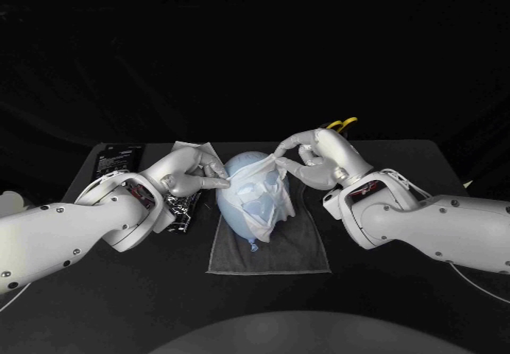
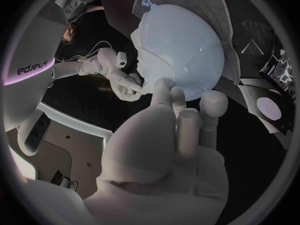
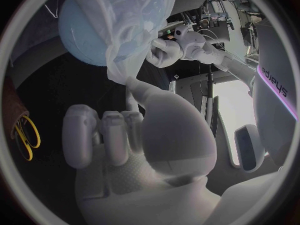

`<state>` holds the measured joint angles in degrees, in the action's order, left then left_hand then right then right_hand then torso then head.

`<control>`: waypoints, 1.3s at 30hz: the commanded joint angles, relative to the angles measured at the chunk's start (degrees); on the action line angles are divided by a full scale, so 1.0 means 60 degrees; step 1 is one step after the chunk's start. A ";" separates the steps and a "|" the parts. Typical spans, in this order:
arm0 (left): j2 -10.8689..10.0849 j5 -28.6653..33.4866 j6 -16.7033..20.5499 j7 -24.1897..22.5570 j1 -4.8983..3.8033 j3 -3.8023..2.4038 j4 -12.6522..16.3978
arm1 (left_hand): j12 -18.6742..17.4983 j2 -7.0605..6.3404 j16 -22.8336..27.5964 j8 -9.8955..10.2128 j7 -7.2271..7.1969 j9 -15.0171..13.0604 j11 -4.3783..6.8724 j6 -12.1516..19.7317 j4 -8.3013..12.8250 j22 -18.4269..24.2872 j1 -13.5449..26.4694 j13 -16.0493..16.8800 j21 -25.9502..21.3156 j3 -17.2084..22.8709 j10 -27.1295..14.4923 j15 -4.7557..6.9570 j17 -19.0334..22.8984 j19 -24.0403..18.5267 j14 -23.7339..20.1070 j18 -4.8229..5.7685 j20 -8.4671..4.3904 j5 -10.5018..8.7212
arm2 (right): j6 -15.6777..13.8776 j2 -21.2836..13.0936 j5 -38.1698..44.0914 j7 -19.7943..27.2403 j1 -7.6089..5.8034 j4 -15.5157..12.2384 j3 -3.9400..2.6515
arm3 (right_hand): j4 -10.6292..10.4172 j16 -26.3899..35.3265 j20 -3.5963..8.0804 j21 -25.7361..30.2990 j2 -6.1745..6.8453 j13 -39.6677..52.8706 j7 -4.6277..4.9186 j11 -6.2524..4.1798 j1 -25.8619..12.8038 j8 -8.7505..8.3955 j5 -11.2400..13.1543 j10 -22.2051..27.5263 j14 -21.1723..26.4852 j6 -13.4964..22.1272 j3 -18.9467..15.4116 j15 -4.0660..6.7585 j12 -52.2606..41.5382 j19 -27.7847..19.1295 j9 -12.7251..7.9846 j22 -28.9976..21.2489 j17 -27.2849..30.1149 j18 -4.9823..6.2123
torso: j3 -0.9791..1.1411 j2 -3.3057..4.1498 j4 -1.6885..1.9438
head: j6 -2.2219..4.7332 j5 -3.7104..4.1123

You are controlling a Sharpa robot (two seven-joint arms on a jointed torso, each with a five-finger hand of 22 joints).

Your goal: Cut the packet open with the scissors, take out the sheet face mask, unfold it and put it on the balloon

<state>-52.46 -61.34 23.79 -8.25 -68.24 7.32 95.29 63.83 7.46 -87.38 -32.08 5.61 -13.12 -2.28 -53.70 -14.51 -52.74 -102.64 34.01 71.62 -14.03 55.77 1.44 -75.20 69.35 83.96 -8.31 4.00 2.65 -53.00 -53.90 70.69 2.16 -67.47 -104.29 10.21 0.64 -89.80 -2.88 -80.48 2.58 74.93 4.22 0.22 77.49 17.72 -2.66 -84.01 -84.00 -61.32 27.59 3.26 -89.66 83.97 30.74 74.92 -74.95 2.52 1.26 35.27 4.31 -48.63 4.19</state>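
Note:
A pale blue balloon (image 1: 242, 210) (image 2: 187, 45) (image 3: 81, 27) lies on a grey cloth (image 1: 271, 254), knot toward me. The white sheet mask (image 1: 260, 181) (image 3: 134, 25) is draped over the balloon's middle and near part. My left hand (image 1: 191, 173) (image 2: 169, 150) pinches the mask's left edge beside the balloon. My right hand (image 1: 317, 158) (image 3: 134, 150) pinches the mask's right upper edge and holds it just above the balloon. The yellow-handled scissors (image 1: 342, 124) (image 3: 25, 135) lie behind the right hand. A dark foil packet (image 1: 178, 212) lies under my left wrist.
A black flat box (image 1: 117, 157) (image 2: 278, 67) sits at the table's back left, with a white sheet (image 1: 189, 146) (image 2: 265, 107) beside it. The grey cloth (image 2: 219, 10) reaches toward the table's front.

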 commanded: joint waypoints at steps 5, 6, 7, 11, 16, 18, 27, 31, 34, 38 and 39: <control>0.0053 0.0008 0.0086 -0.0149 0.0015 0.0001 -0.0001 | 0.0359 0.0342 -0.0063 -0.0094 0.0022 -0.0063 0.0144 -0.0060 -0.0025 -0.0134 -0.0617 0.0772 0.0102 0.0451 0.0652 0.0094 -0.0505 0.0067 0.0213 0.0199 -0.0085 0.0040 | -0.0065 0.0015 0.0001 0.0081 -0.0007 -0.0002 -0.0010 | -0.0016 -0.0033 0.0041 -0.0059 -0.0024 0.2512 0.0000 -0.0048 -0.0037 0.0013 -0.0022 -0.0998 -0.0999 -0.0047 0.0063 0.0051 -0.0057 0.0466 0.0011 0.2100 -0.2508 -0.0108 | 0.0005 -0.0002 -0.0007 | -0.0001 -0.0017; 0.0055 0.0009 0.0098 -0.0159 0.0015 0.0000 -0.0001 | 0.0367 0.0346 -0.0063 -0.0099 0.0021 -0.0067 0.0145 -0.0054 -0.0032 -0.0156 -0.0618 0.0793 0.0114 0.0471 0.0671 0.0095 -0.0504 0.0079 0.0213 0.0203 -0.0086 0.0040 | -0.0062 0.0016 0.0000 0.0080 -0.0007 0.0000 -0.0010 | -0.0016 -0.0033 0.0041 -0.0059 -0.0024 0.2512 0.0000 -0.0048 -0.0037 0.0013 -0.0022 -0.0998 -0.0999 -0.0047 0.0063 0.0051 -0.0057 0.0466 0.0011 0.2100 -0.2508 -0.0108 | 0.0005 -0.0001 -0.0006 | -0.0001 -0.0014; 0.0058 0.0010 0.0117 -0.0176 0.0015 0.0000 -0.0002 | 0.0384 0.0355 -0.0068 -0.0112 0.0015 -0.0079 0.0149 -0.0039 -0.0055 -0.0156 -0.0616 0.0838 0.0117 0.0522 0.0713 0.0098 -0.0528 0.0079 0.0224 0.0203 -0.0089 0.0039 | -0.0058 0.0018 -0.0001 0.0079 -0.0007 0.0003 -0.0010 | -0.0016 -0.0033 0.0041 -0.0059 -0.0024 0.2512 0.0000 -0.0048 -0.0037 0.0013 -0.0022 -0.0998 -0.0999 -0.0047 0.0063 0.0051 -0.0057 0.0466 0.0011 0.2100 -0.2508 -0.0108 | 0.0005 -0.0001 -0.0006 | -0.0001 -0.0014; 0.0065 0.0035 0.0201 -0.0254 0.0015 0.0000 0.0000 | 0.0469 0.0304 -0.0086 -0.0156 -0.0010 -0.0112 0.0175 -0.0033 -0.0081 -0.0229 -0.0646 0.1042 0.0165 0.0676 0.0866 0.0119 -0.0618 0.0120 0.0266 0.0213 -0.0105 0.0044 | -0.0048 0.0029 -0.0004 0.0078 -0.0007 0.0021 -0.0010 | -0.0011 -0.0033 0.0043 -0.0051 -0.0012 0.2512 -0.0002 -0.0049 -0.0054 0.0034 -0.0022 -0.0998 -0.0999 -0.0043 0.0085 0.0053 -0.0057 0.0463 0.0021 0.2098 -0.2508 -0.0106 | 0.0004 -0.0007 -0.0002 | 0.0012 -0.0004; 0.0047 0.0311 0.0324 -0.0352 0.0016 -0.0006 0.0013 | 0.0564 0.0102 -0.0115 -0.0204 -0.0045 -0.0159 0.0214 -0.0073 -0.0166 -0.0405 -0.0649 0.1316 0.0279 0.1072 0.1062 0.0161 -0.0762 0.0215 0.0337 0.0241 -0.0149 0.0049 | -0.0033 0.0043 -0.0032 0.0084 -0.0007 0.0071 -0.0010 | -0.0011 -0.0033 0.0043 -0.0051 -0.0012 0.2512 -0.0002 -0.0049 -0.0054 0.0034 -0.0022 -0.0998 -0.0999 -0.0043 0.0085 0.0053 -0.0057 0.0463 0.0021 0.2098 -0.2508 -0.0106 | 0.0001 -0.0005 -0.0002 | 0.0034 -0.0007; 0.0014 0.0638 0.0356 -0.0390 0.0015 -0.0027 0.0028 | 0.0570 -0.0092 -0.0122 -0.0207 -0.0052 -0.0183 0.0222 -0.0085 -0.0292 -0.0488 -0.0634 0.1399 0.0335 0.1436 0.1115 0.0170 -0.0813 0.0251 0.0363 0.0254 -0.0168 0.0051 | -0.0023 0.0053 -0.0058 0.0092 -0.0007 0.0115 -0.0010 | -0.0011 -0.0033 0.0043 -0.0051 -0.0012 0.2512 -0.0002 -0.0049 -0.0054 0.0034 -0.0022 -0.0998 -0.0999 -0.0043 0.0085 0.0053 -0.0057 0.0463 0.0021 0.2098 -0.2508 -0.0106 | 0.0001 -0.0006 -0.0001 | 0.0056 -0.0001; -0.0207 0.1634 0.0245 -0.0396 -0.0062 -0.0211 0.0114 | 0.0604 -0.2694 -0.0116 -0.0342 -0.0054 -0.0477 0.0182 -0.0210 -0.0173 -0.0741 0.1499 0.1947 0.0515 0.7255 0.1437 0.0166 -0.1014 0.0298 0.0456 0.0279 -0.0144 0.0153 | 0.0102 0.0243 -0.0288 0.0162 -0.0052 0.0545 -0.0035 | -0.0008 -0.0033 0.0044 -0.0063 -0.0007 0.2512 -0.0003 -0.0050 -0.0060 0.0041 -0.0022 -0.0998 -0.0999 -0.0040 0.0094 0.0053 -0.0057 0.0467 0.0024 0.2101 -0.2508 -0.0108 | 0.0005 -0.0005 0.0012 | 0.0111 0.0029; -0.0227 0.1814 0.0084 -0.0341 -0.0099 -0.0251 0.0123 | 0.0657 -0.3111 -0.0112 -0.0514 -0.0043 -0.0638 0.0212 -0.0165 0.0204 -0.0764 0.2193 0.2087 0.0534 0.8379 0.1528 0.0164 -0.1039 0.0307 0.0466 0.0281 -0.0151 0.0029 | 0.0174 0.0382 -0.0389 0.0182 -0.0189 0.0799 -0.0048 | -0.0006 -0.0033 0.0045 -0.0059 -0.0006 0.2512 -0.0003 -0.0051 -0.0061 0.0044 -0.0022 -0.0998 -0.0999 -0.0038 0.0099 0.0053 -0.0057 0.0465 0.0026 0.2100 -0.2508 -0.0108 | 0.0001 0.0003 -0.0004 | 0.0133 0.0043; -0.0221 0.1930 -0.0005 -0.0311 -0.0111 -0.0265 0.0117 | 0.0657 -0.3111 -0.0112 -0.0514 -0.0043 -0.0638 0.0212 -0.0165 0.0204 -0.0764 0.2193 0.2087 0.0534 0.8379 0.1528 0.0164 -0.1039 0.0307 0.0466 0.0281 -0.0151 0.0029 | 0.0216 0.0471 -0.0434 0.0189 -0.0305 0.0959 -0.0053 | -0.0006 -0.0033 0.0045 -0.0059 -0.0006 0.2512 -0.0003 -0.0051 -0.0061 0.0044 -0.0022 -0.0998 -0.0999 -0.0038 0.0099 0.0053 -0.0057 0.0465 0.0026 0.2100 -0.2508 -0.0108 | -0.0002 0.0009 -0.0004 | 0.0138 0.0053; -0.0208 0.2151 -0.0071 -0.0288 -0.0118 -0.0278 0.0102 | 0.0701 -0.3300 -0.0108 -0.0744 -0.0048 -0.0868 0.0219 -0.0080 0.1010 -0.0801 0.3181 0.2262 0.0562 0.9391 0.1622 0.0170 -0.1084 0.0322 0.0483 0.0284 -0.0155 0.0035 | 0.0240 0.0561 -0.0466 0.0200 -0.0422 0.1088 -0.0059 | -0.0006 -0.0033 0.0045 -0.0059 -0.0006 0.2512 -0.0003 -0.0051 -0.0061 0.0044 -0.0022 -0.0998 -0.0999 -0.0038 0.0099 0.0053 -0.0057 0.0465 0.0026 0.2100 -0.2508 -0.0108 | 0.0000 0.0010 0.0003 | 0.0144 0.0052; -0.0206 0.2187 -0.0077 -0.0286 -0.0119 -0.0280 0.0100 | 0.0701 -0.3300 -0.0108 -0.0744 -0.0048 -0.0868 0.0219 -0.0080 0.1010 -0.0801 0.3181 0.2262 0.0562 0.9391 0.1622 0.0170 -0.1084 0.0322 0.0483 0.0284 -0.0155 0.0035 | 0.0244 0.0576 -0.0468 0.0202 -0.0436 0.1103 -0.0060 | -0.0006 -0.0033 0.0045 -0.0059 -0.0006 0.2512 -0.0003 -0.0051 -0.0061 0.0044 -0.0022 -0.0998 -0.0999 -0.0038 0.0099 0.0053 -0.0057 0.0465 0.0026 0.2100 -0.2508 -0.0108 | 0.0000 0.0010 0.0003 | 0.0144 0.0052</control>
<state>-53.79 -51.04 24.64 -9.76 -68.86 5.71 95.86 67.91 -12.26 -88.23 -36.36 5.32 -14.91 -2.13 -54.50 -11.68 -57.45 -83.98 47.52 74.76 39.01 64.03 2.39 -74.94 71.07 84.22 -7.43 3.08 2.62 -52.24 -50.60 68.33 2.75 -69.97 -97.83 9.91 0.63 -89.76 -2.98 -80.64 2.58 74.94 4.10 0.22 77.49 17.82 -2.61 -84.01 -83.91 -61.18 27.92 3.16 -89.63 83.84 30.79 74.92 -74.95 2.51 1.26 35.30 4.32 -47.77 4.51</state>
